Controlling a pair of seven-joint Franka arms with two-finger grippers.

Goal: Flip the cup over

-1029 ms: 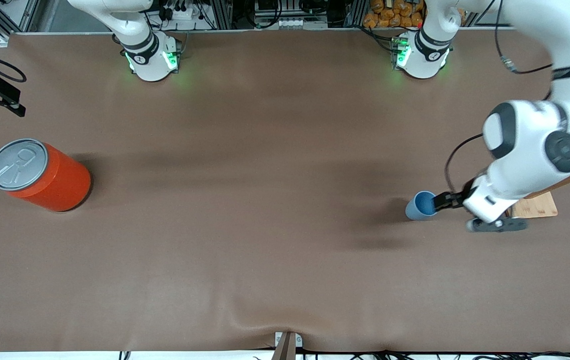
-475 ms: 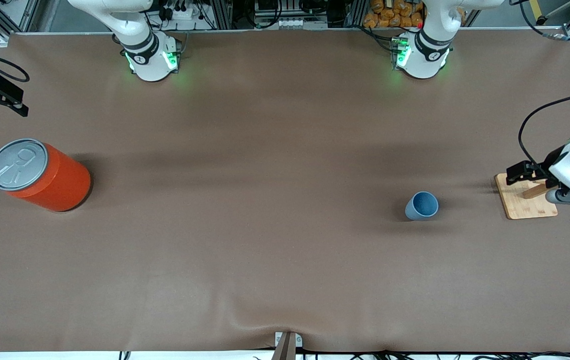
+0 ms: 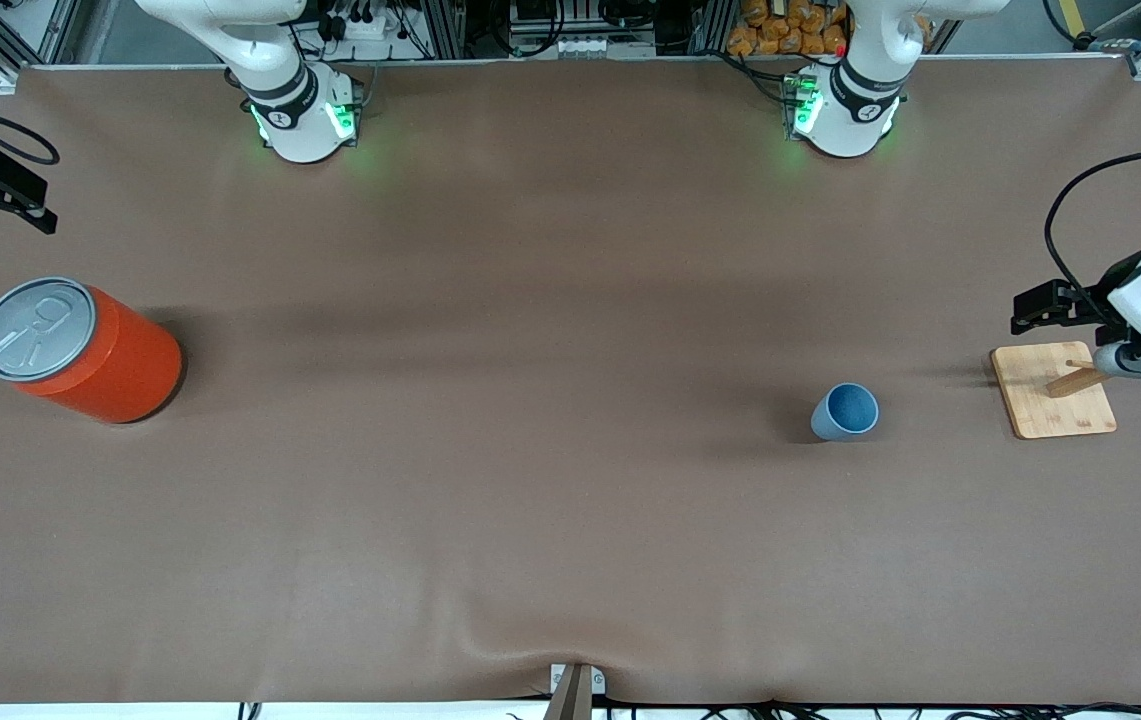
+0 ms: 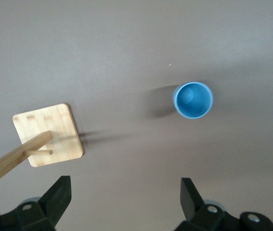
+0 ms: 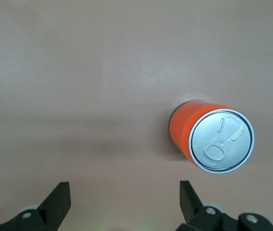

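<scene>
The orange can (image 3: 80,350) is standing at the right arm's end of the table, with the right gripper (image 5: 124,204) waiting spread above it. The light-blue cup (image 3: 845,411) is sitting upright, mouth up, so the flip looks done. The left gripper (image 3: 1065,310), a second ago at the cup, is pulling away empty with fingers spread, probably over the wooden stand (image 3: 1052,390).

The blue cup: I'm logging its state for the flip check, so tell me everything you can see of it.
The cup is small, light blue, tapered and without a handle, plastic by its look, darker blue inside. It stands upright on the brown table, mouth up, toward the left arm's end, beside the wooden board but apart from it. Nothing touches it, and it looks empty.
</scene>
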